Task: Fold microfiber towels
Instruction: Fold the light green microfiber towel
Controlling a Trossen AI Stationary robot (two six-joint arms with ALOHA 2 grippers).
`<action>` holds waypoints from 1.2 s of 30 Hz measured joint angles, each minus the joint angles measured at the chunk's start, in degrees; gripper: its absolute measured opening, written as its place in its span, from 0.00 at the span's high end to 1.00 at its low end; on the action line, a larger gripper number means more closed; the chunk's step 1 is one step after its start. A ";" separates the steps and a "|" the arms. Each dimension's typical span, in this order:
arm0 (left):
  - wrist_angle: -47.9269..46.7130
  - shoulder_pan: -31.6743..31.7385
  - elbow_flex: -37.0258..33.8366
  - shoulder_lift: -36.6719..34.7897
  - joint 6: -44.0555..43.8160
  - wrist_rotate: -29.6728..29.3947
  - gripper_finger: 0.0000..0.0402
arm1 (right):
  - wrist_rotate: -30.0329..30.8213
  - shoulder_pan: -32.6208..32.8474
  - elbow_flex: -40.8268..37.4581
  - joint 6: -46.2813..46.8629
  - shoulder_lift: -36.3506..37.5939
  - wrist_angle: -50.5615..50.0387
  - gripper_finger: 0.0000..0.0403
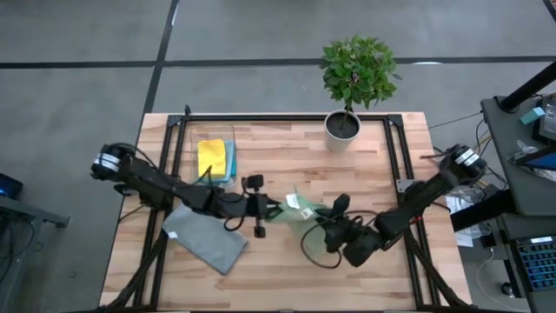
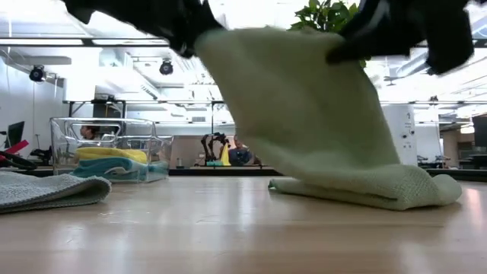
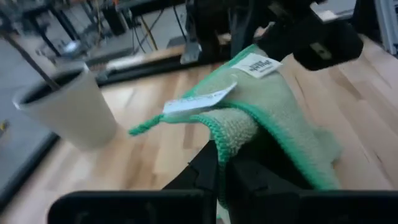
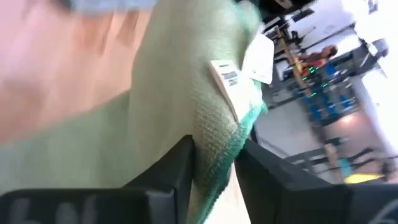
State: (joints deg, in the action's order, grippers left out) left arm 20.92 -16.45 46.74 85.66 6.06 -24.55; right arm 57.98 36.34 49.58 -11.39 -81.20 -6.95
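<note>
A light green microfiber towel with a darker green hem and white tags hangs between my two grippers at the table's middle. Its lower end lies bunched on the wood. My left gripper is shut on one upper part of it, and my right gripper is partly open around another. A grey towel lies flat near the front left. Yellow and teal towels lie stacked in the clear bin at the far left. My left gripper pinches the towel's green-hemmed edge between its two fingers, close to a white tag, coming nearly level from the table's left. The cloth curls over the fingertips and slopes away toward the other gripper. My right gripper has the hemmed edge beside the white tags between its two parted fingers, coming nearly level from the table's right. The cloth is raised off the wood here and drapes down to the end that lies on the table.
A potted plant in a white pot stands at the table's far middle-right. A black frame runs along the table's far edge and sides. Bare wood lies along the near edge.
</note>
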 joint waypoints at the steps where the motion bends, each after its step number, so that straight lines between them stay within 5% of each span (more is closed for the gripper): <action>1: 0.12 -0.06 0.00 -0.59 1.14 0.02 1.00 | -0.40 0.01 0.00 1.28 1.47 -0.01 0.71; 12: -0.38 -0.96 -0.44 -1.42 0.13 0.64 1.00 | -5.56 0.00 -0.04 10.61 12.65 -0.03 0.67; 26: 1.22 -2.27 -0.83 2.53 -5.81 1.28 1.00 | -6.11 -1.29 -0.13 9.64 10.81 2.02 0.67; 36: 2.19 -2.32 -0.83 2.93 -6.20 1.26 1.00 | -15.95 -6.62 -0.13 16.27 11.00 3.52 0.67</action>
State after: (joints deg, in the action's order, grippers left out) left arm 23.11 -18.76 45.91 88.59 -0.14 -23.29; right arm 42.03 29.72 49.45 4.89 -70.19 -3.43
